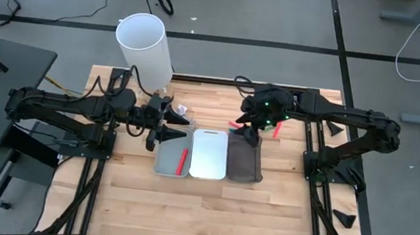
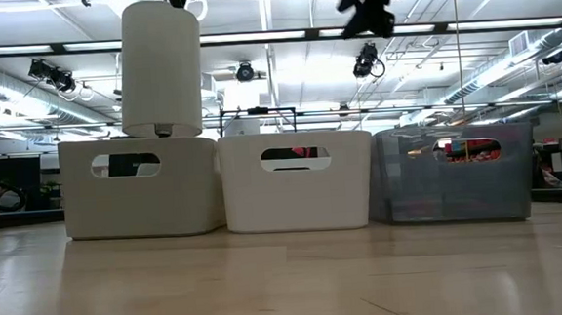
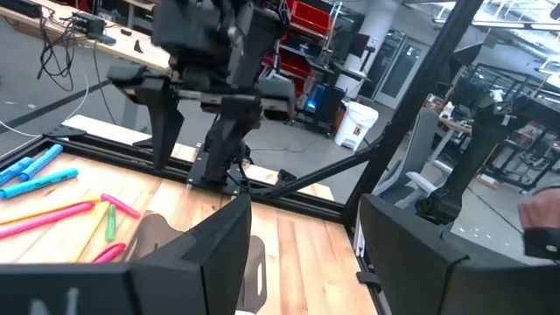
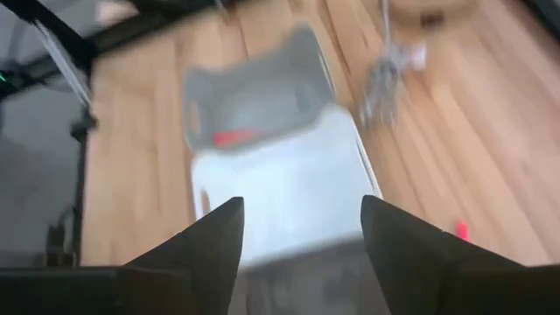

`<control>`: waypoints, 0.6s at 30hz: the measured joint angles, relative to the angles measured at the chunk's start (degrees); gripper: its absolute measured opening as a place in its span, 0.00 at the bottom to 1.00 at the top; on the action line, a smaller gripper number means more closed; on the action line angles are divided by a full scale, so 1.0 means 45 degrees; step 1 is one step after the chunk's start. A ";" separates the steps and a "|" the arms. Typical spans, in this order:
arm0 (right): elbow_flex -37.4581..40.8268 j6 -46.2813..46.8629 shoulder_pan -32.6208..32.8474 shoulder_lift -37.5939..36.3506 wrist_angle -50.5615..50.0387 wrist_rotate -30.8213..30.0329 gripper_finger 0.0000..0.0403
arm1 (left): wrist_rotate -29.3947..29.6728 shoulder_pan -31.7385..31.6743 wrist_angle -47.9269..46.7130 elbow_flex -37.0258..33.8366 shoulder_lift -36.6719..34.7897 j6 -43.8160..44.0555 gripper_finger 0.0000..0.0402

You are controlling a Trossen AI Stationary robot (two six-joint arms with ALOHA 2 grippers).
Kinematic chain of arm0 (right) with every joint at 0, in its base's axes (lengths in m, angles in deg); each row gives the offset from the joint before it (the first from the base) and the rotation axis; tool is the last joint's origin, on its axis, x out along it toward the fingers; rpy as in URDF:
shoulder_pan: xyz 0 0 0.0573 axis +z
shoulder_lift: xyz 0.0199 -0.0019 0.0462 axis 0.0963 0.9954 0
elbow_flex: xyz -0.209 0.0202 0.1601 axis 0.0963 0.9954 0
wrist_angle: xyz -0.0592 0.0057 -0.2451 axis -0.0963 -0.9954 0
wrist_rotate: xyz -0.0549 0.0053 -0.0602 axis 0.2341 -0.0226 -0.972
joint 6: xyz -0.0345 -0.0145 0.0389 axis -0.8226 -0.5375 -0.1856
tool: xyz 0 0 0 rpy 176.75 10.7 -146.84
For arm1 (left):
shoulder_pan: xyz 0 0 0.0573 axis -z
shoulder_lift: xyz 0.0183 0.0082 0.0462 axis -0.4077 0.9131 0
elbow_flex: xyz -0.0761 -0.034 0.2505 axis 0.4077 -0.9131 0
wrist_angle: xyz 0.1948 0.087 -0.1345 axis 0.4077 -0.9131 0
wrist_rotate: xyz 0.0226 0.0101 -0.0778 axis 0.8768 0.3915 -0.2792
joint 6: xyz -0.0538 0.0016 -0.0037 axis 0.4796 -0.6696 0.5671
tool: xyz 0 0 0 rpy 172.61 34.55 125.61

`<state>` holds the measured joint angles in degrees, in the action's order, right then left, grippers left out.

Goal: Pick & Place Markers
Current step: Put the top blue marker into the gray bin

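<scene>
A: Where were the trays and the markers?

B: Three trays stood side by side at the centre of the high view: a grey tray (image 1: pixel 170 160), a white tray (image 1: pixel 208 155) and a dark tray (image 1: pixel 243 164). One red marker (image 1: pixel 183 160) lay inside the grey tray. More markers (image 3: pixel 52 188) lay loose on the table (image 1: pixel 200 210), in the lower left of the left wrist view, in blue, pink and yellow.

A: And the claws?

B: The left gripper (image 1: pixel 171 126) hung at the upper edge of the grey tray, fingers spread, grasping nothing. The right gripper (image 1: pixel 246 132) hung at the upper edge of the dark tray, also released and empty.

A: What stood near?

B: A tall white cylinder (image 1: pixel 145 46) stood at the table's upper left, just behind the left gripper. A small crumpled thing (image 1: pixel 182 111) lay between them; I could not tell what it was.
</scene>
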<state>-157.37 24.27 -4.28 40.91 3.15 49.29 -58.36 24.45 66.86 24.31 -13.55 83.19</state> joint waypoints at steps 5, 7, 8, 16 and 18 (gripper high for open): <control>0.0000 -0.0627 -0.0325 0.0000 -0.1927 0.0000 0.58 | 0.0000 0.0000 0.0000 0.0000 0.0000 -0.0005 0.55; 0.0000 -0.0857 -0.0443 0.0000 -0.2487 -0.0002 0.58 | 0.0000 0.0000 0.0000 0.0000 0.0005 0.0000 0.55; 0.0000 -0.0925 -0.0506 0.0000 -0.2730 -0.0004 0.58 | 0.0000 0.0000 0.0000 0.0000 0.0005 0.0000 0.55; -0.0005 -0.1043 -0.0938 0.0000 -0.4231 -0.0005 0.58 | 0.0000 0.0000 0.0000 0.0000 0.0005 0.0000 0.55; -0.0005 -0.1254 -0.1042 0.0000 -0.4419 -0.0001 0.58 | 0.0000 0.0000 0.0000 0.0000 0.0005 -0.0004 0.55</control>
<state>-157.40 18.63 -8.97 40.91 -16.74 49.29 -58.36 24.45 66.86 24.31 -13.52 83.18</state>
